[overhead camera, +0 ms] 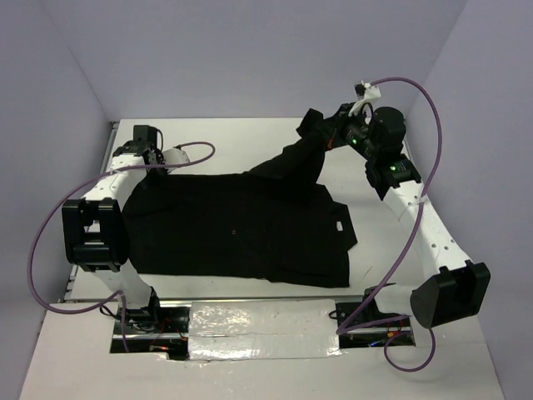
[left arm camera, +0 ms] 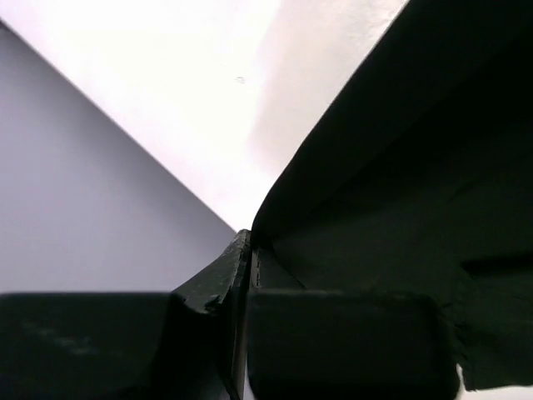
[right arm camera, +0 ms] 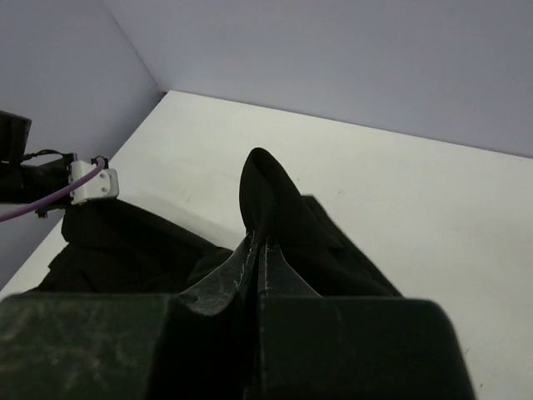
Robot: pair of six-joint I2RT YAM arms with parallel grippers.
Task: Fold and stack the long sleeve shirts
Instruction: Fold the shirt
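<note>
From above, one long sleeve shirt (overhead camera: 241,225) is seen spread flat on the white table (overhead camera: 233,137), filling the middle between the two arms. One small white neck label (overhead camera: 341,227) is seen at its right edge. The left gripper (overhead camera: 156,162) is set low at the far left corner of the shirt. The right gripper (overhead camera: 316,132) is raised at the far right, and one sleeve is drawn up to it off the table. Two purple cables (overhead camera: 50,250) are counted, one along each arm. How far either hand is closed cannot be read from this view.

In the left wrist view, the left gripper (left arm camera: 248,250) is seen closed to a thin slit, with an edge of black fabric (left arm camera: 400,167) pinched between its fingers. The cloth runs away to the right above the pale tabletop (left arm camera: 208,83).

In the right wrist view, the right gripper (right arm camera: 260,246) is seen fully closed on the sleeve, and a rounded fold of fabric (right arm camera: 262,187) stands up just beyond the fingertips. The rest of the shirt lies on the table below. Only here is the left arm's white connector (right arm camera: 92,183) seen from the side; the label is shown in the top view alone.
</note>
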